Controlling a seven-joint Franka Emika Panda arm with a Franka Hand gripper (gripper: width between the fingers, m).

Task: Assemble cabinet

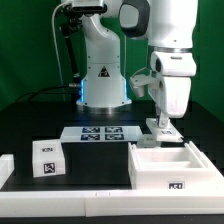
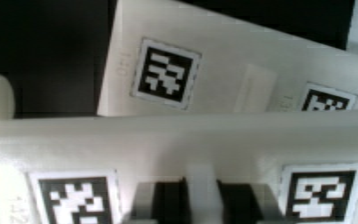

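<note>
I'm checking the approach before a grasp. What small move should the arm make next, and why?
Probably ease straight down a little. The gripper hangs right at a separate tagged piece behind the cabinet, which fills the wrist view together with another loose one, so that piece seems to be the target. Whether the jaws are open or already touch it cannot be told.

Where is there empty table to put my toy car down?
Bare table lies between the small tagged cube and the cabinet, in front of the marker board. More lies behind the cube, on the exterior view's left. Crowded: the exterior view's right, where the hand hangs at a piece behind the cabinet.
</note>
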